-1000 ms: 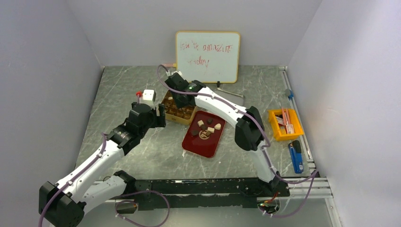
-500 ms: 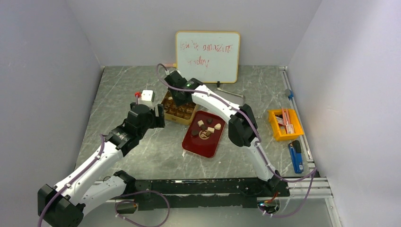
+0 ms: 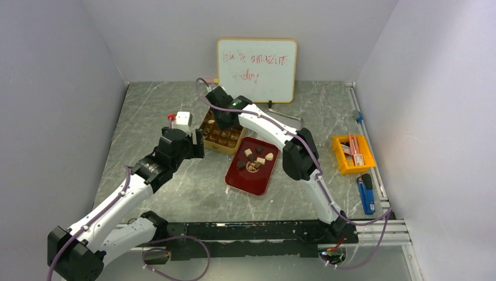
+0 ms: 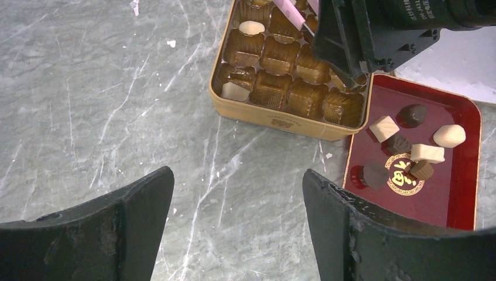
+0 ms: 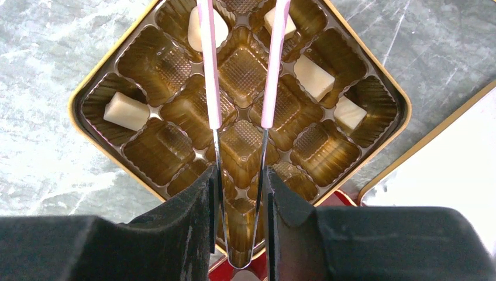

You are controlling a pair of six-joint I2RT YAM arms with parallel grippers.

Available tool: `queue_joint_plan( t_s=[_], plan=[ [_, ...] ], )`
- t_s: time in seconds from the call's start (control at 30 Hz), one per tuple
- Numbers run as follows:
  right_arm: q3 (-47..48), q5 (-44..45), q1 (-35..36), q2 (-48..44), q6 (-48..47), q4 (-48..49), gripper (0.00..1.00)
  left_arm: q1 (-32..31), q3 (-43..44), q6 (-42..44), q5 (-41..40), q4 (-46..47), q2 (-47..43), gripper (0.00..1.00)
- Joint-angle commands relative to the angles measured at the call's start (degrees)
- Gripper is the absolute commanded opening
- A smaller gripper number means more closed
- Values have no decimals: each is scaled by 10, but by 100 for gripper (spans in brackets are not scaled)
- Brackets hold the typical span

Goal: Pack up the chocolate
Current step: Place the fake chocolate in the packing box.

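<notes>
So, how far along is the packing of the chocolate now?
Done: five cream chocolates sit in the tin. In hand: the right gripper holds pink tweezers over it. To do: seven loose chocolates wait on the red tray; most cups are empty.

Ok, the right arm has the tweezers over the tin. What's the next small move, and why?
Probably swing the right gripper and its pink tweezers over to the red tray. Several loose chocolate pieces lie there, most cells of the tin are empty, and nothing shows between the tweezer arms.
</notes>
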Motion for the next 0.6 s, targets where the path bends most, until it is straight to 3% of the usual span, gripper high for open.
queue_joint_plan(
  t_s=[0.0,0.57],
  plan=[
    [26,-7,-5,-1,-9,24,19,-2,21,7,-10,9,2,85],
    [27,-10,-9,2,-15,30,32,-2,18,-3,-10,1,-4,85]
  ],
)
